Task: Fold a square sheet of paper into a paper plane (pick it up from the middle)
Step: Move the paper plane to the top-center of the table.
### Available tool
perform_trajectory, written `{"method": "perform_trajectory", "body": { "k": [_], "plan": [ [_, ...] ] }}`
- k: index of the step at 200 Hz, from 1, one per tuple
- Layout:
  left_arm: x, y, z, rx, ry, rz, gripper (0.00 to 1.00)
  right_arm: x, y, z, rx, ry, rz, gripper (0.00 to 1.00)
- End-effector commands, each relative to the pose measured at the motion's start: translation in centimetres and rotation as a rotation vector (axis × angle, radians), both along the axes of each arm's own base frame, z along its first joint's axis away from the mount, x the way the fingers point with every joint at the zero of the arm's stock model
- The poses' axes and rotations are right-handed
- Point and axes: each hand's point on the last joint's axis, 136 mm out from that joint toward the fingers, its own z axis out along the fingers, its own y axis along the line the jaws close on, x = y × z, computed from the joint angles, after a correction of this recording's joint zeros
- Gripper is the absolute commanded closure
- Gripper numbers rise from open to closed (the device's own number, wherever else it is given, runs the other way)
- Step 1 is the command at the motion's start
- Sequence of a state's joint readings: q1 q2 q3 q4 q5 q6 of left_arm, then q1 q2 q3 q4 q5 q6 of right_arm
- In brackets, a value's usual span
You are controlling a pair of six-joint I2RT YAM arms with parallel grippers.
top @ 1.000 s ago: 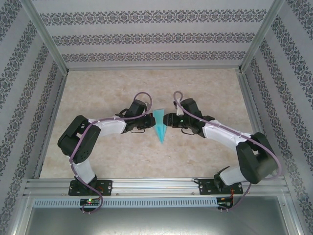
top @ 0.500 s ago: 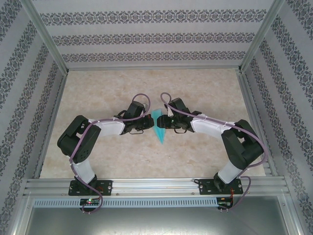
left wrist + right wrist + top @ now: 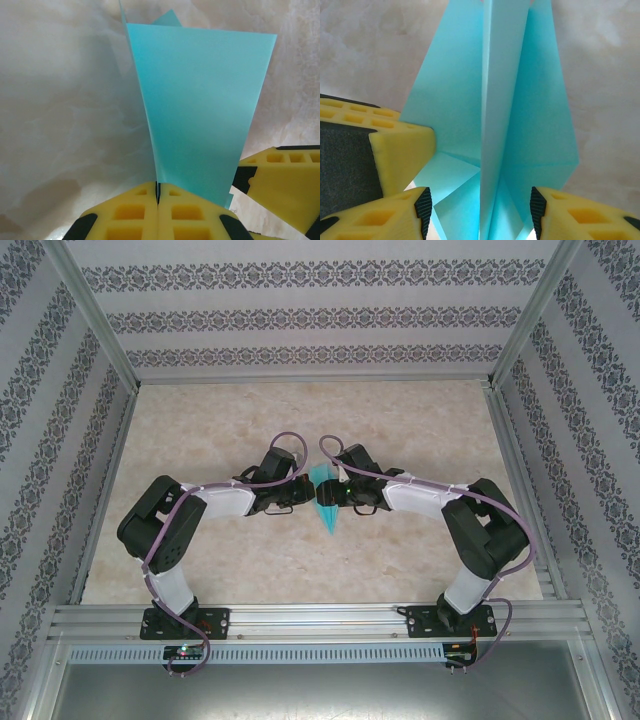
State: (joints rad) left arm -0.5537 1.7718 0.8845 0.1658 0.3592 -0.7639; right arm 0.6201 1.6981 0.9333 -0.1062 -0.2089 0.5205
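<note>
The turquoise paper plane (image 3: 326,502) lies on the table between both wrists as a narrow dart, its tip toward the arm bases. My left gripper (image 3: 158,192) is shut on its edge, and one wing (image 3: 200,100) rises in front of the pads. In the right wrist view the plane (image 3: 495,115) shows its raised centre crease standing between the fingers. My right gripper (image 3: 480,212) is open, straddling that crease from the right (image 3: 338,494). The left gripper's yellow finger (image 3: 395,150) sits beside the paper.
The marble-patterned table (image 3: 300,420) is boxed in by aluminium rails and patterned walls (image 3: 320,320). The two wrists nearly meet at the table's middle. The right gripper's yellow finger (image 3: 280,185) shows at the lower right of the left wrist view.
The right arm has swung left and closed in on the paper, so its open fingers now straddle the plane. The left arm and the plane have stayed put.
</note>
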Motion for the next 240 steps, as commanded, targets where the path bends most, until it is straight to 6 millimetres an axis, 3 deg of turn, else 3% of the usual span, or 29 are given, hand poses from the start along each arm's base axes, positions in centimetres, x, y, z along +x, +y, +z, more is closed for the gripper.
{"method": "perform_trajectory", "body": {
  "k": [1, 64, 130, 220, 240],
  "plan": [
    [0.6, 0.3, 1.3, -0.021, -0.038, 0.010, 1.00, -0.6, 0.3, -0.7, -0.019, 0.028, 0.020, 0.43],
    [0.6, 0.0, 1.3, -0.044, -0.033, 0.008, 1.00, -2.3, 1.3, -0.3, 0.103, 0.130, -0.019, 0.46],
    [0.5, -0.3, 1.7, -0.071, -0.031, 0.003, 1.00, -2.7, 1.6, -1.1, 0.074, 0.148, -0.019, 0.46],
    [0.4, -0.4, 2.1, -0.089, -0.028, 0.001, 1.00, -2.5, 0.9, -2.1, -0.053, 0.128, -0.029, 0.59],
    [0.4, -0.3, 2.1, -0.082, -0.026, 0.005, 0.99, -2.4, 0.7, -2.3, -0.070, 0.130, -0.043, 0.67]
  ]
}}
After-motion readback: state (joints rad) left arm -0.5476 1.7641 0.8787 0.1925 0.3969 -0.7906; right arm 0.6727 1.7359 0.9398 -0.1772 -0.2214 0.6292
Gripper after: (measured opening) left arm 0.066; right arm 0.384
